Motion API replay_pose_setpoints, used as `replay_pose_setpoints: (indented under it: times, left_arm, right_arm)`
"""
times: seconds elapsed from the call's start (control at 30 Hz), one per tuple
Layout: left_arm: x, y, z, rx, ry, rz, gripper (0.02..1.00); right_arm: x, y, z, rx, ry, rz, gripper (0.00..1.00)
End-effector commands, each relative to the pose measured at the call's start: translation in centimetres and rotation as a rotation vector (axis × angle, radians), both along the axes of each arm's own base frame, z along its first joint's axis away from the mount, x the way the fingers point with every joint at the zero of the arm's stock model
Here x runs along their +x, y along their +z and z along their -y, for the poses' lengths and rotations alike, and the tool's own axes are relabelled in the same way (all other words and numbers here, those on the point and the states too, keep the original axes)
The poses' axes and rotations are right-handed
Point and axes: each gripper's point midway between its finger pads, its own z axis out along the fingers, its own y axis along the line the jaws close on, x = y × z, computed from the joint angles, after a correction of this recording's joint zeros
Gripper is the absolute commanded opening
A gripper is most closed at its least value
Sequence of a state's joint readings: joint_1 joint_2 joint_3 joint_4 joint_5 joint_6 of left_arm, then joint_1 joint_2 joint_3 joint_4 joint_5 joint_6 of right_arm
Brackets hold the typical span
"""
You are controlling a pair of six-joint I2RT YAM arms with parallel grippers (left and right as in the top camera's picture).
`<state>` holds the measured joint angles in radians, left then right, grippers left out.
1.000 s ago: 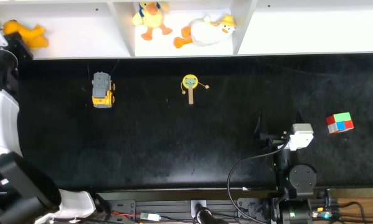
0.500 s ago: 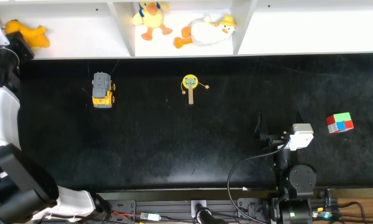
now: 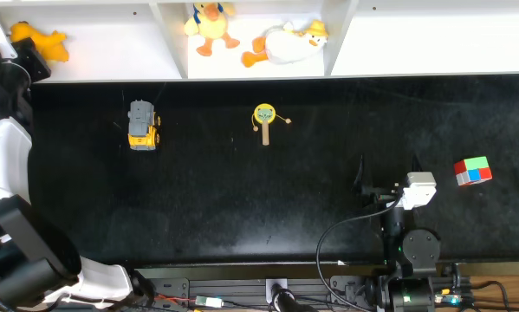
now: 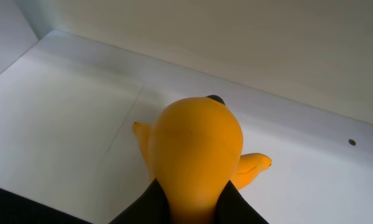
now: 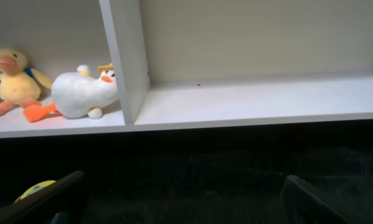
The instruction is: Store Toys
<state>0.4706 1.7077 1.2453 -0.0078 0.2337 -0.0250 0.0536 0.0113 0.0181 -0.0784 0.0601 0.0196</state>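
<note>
An orange plush toy [image 3: 39, 39] lies in the left compartment of the white shelf [image 3: 112, 52], with my left gripper [image 3: 27, 62] shut on it. In the left wrist view the plush [image 4: 198, 146] sits just above the shelf floor between my left gripper's [image 4: 195, 202] dark fingers. A yellow-grey toy truck [image 3: 141, 125], a round rattle on a stick [image 3: 265, 116] and a coloured cube [image 3: 472, 171] lie on the black table. My right gripper [image 3: 387, 173] stands open low on the right, left of the cube, with nothing between its fingers [image 5: 49, 193].
A yellow duck [image 3: 210, 21] and a white goose [image 3: 285, 43] fill the middle compartment; the right wrist view shows the duck [image 5: 12, 81] and goose [image 5: 80, 93] left of a divider [image 5: 125, 62]. The right compartment [image 5: 267, 99] holds nothing.
My left gripper has carried the orange plush slightly farther into the left compartment. The right arm has stayed still.
</note>
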Motion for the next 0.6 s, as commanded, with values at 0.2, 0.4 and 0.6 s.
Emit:
replay_pose_setpoints:
  times: [0.2,0.4,0.6]
  left_arm:
    - [-1.3,0.3,0.2,-0.009,0.044,-0.063,0.176]
    - [-4.1,2.2,-0.5,0.037,0.134,-0.102,0.165]
    - [-4.4,3.3,-0.4,0.049,0.138,-0.083,0.163]
  right_arm:
    - [0.0,-0.4,0.2,0.003,-0.013,-0.002,0.993]
    - [0.0,-0.4,0.2,0.003,-0.013,-0.002,0.996]
    - [0.0,-0.4,0.2,0.003,-0.013,-0.002,0.996]
